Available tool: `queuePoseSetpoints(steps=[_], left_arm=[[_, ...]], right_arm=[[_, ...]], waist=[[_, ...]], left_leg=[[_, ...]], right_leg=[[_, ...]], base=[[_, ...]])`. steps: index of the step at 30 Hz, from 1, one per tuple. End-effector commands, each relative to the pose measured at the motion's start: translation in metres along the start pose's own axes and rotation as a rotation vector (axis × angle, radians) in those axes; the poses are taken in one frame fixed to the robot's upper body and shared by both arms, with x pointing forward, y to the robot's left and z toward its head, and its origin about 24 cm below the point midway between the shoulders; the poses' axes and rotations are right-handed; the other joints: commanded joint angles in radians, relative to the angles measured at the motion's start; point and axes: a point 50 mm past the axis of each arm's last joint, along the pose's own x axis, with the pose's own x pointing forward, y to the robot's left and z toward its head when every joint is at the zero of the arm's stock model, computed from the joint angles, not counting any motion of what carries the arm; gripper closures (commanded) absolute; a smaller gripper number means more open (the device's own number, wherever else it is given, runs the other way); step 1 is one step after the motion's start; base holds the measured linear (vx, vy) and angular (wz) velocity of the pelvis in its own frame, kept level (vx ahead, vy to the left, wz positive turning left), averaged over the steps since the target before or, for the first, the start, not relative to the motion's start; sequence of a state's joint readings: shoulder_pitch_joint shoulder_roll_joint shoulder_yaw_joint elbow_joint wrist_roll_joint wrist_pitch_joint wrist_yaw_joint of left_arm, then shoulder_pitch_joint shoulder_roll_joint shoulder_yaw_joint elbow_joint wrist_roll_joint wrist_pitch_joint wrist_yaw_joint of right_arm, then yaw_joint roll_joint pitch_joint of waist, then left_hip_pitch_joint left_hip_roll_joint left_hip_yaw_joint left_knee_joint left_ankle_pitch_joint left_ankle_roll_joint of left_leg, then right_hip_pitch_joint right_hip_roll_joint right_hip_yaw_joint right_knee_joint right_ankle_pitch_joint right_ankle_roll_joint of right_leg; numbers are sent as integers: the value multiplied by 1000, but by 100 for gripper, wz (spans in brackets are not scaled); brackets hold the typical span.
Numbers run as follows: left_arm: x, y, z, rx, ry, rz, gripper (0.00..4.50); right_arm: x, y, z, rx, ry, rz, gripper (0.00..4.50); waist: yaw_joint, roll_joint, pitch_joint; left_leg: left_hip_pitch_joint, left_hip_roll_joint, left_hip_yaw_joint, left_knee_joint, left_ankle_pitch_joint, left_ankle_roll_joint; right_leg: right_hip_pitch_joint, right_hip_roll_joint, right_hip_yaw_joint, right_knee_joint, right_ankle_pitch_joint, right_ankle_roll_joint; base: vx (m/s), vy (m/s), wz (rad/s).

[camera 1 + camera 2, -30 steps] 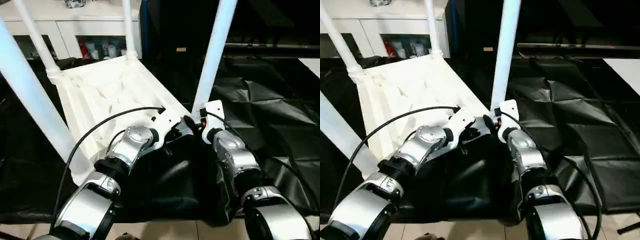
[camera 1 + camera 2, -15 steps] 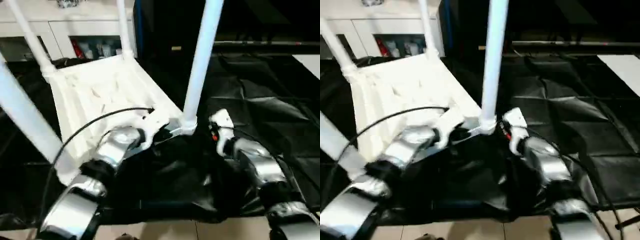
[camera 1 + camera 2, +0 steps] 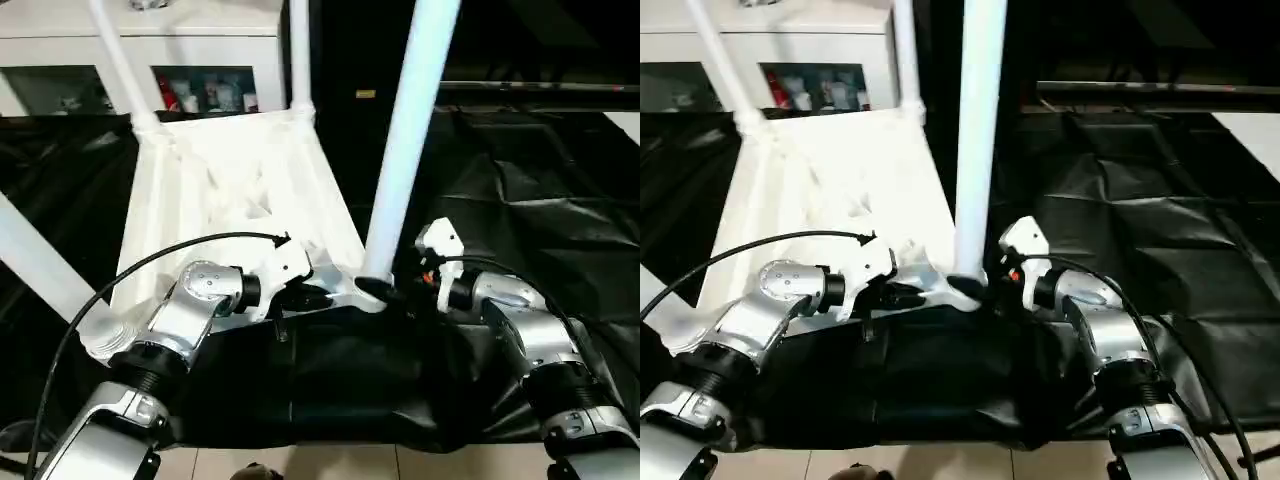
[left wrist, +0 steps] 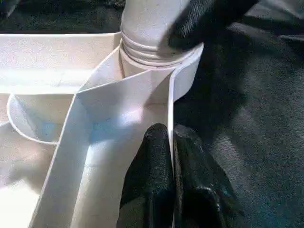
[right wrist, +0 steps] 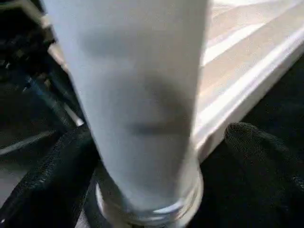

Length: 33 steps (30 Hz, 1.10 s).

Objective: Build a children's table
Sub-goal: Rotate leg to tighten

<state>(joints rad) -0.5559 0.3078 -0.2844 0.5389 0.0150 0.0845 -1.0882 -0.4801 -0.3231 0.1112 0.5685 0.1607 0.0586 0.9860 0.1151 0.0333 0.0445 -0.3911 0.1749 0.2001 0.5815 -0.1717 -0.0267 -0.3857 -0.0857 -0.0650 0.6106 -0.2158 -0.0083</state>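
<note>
No brand, label or writing could be read on any of the parts; the bottles on the cabinet shelf [image 3: 205, 97] behind were too small to make out.

The tabletop [image 3: 235, 200] lay upside down on the black-draped worktop [image 3: 540, 220], ribbed underside up, with white legs standing in its corner sockets. The near right leg [image 3: 405, 150] rose upright from its socket [image 4: 159, 64] at the corner closest to the robot.

The left claw [image 4: 170, 142] was pressed together on the thin side wall of the tabletop just beside that socket, one black finger on each face of the wall. The right claw [image 5: 152, 156] stood wide apart around the base of the near right leg, its fingers [image 5: 256, 142] on either side of the tube with a gap showing on one side; whether the other finger touched the leg could not be told.

Compared with a second earlier, the right claw had opened and was now around the leg at the corner, its forearm [image 3: 530, 340] now angled in from the right rather than lying close beside the left one. The left forearm [image 3: 190, 310] had also swung outward, while its claw stayed clamped on the edge.
</note>
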Motion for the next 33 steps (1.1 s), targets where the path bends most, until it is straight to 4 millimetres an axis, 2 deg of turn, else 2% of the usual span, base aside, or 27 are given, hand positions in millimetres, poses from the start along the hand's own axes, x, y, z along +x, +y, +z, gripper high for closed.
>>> queuePoseSetpoints(steps=[1,4,6,9,14,20,21,22,23,25,26,27,28,30,32,33], left_arm=[[3,-6,8,5,-57,-43,450],[1,-7,10,5,-62,-52,450],[-1,-10,10,2,-62,-57,450],[-1,-10,10,2,-61,-58,450],[-2,-9,9,-2,-54,-47,450],[-3,-11,8,-11,-52,-43,450],[2,-8,7,-18,-38,7,450],[4,-6,7,-19,-32,26,450],[6,-5,7,-22,-30,41,450],[11,-1,9,-27,-31,76,450],[14,1,10,-30,-32,96,450],[19,4,13,-34,-38,135,450],[25,9,17,-42,-44,181,450],[29,12,19,-47,-48,216,450],[39,18,25,-65,-55,303,450],[43,20,27,-80,-59,343,450]], right_arm=[[-2,2,0,-18,12,26,5],[-1,2,2,-12,1,33,5],[1,1,2,-15,5,39,33],[2,0,1,-19,10,32,44],[4,1,1,-9,6,42,83],[5,2,-3,-5,8,30,126],[7,-5,-7,13,8,-91,139],[9,-7,-9,20,10,-141,149],[10,-9,-10,35,9,-183,157],[13,-10,-12,53,-3,-256,168],[14,-10,-14,63,-12,-293,168],[18,-11,-15,104,-41,-372,172],[22,-11,-17,149,-76,-454,172],[25,-10,-18,186,-98,-509,174],[33,-8,-22,214,-98,-631,175],[36,-8,-25,210,-78,-685,175]], waist=[[2,-20,-63],[3,-20,-62],[2,-20,-62],[1,-20,-62],[2,-26,-62],[0,-24,-63],[-2,-18,-63],[-7,-16,-63],[-12,-20,-61],[-20,-13,-60],[-21,-12,-59],[-23,-15,-59],[-25,-4,-59],[-27,-10,-59],[-26,-4,-60],[-26,-5,-60]], left_leg=[[23,68,-27,-60,-131,89],[22,68,-27,-60,-132,89],[22,67,-27,-59,-131,87],[22,67,-27,-58,-123,89],[20,65,-26,-55,-113,96],[20,65,-27,-55,-113,94],[22,65,-27,-54,-111,92],[22,65,-27,-55,-116,86],[23,62,-28,-57,-133,74],[23,62,-29,-59,-159,55],[26,61,-28,-59,-169,50],[24,61,-30,-61,-177,40],[27,61,-30,-62,-188,31],[31,60,-31,-64,-212,11],[30,59,-31,-64,-211,10],[30,59,-31,-65,-215,4]], right_leg=[[39,-79,45,-56,-23,-254],[37,-79,45,-57,-47,-248],[36,-77,45,-57,-49,-247],[35,-76,45,-56,-41,-248],[36,-76,45,-53,-28,-250],[36,-76,44,-52,-31,-249],[35,-75,45,-51,-24,-250],[33,-75,46,-53,-22,-254],[34,-74,45,-56,-40,-256],[35,-75,47,-61,-71,-250],[33,-74,48,-63,-81,-249],[37,-75,48,-63,-95,-244],[32,-76,50,-66,-100,-240],[35,-76,49,-69,-126,-234],[33,-76,50,-69,-110,-236],[33,-75,49,-70,-114,-232]], base=[[0,0,0],[0,0,0],[0,0,0],[0,0,0],[0,0,0],[0,0,0],[0,0,0],[0,0,0],[0,0,0],[0,0,0],[0,0,0],[0,0,0],[0,0,0],[0,0,0],[0,0,0],[0,0,0]])
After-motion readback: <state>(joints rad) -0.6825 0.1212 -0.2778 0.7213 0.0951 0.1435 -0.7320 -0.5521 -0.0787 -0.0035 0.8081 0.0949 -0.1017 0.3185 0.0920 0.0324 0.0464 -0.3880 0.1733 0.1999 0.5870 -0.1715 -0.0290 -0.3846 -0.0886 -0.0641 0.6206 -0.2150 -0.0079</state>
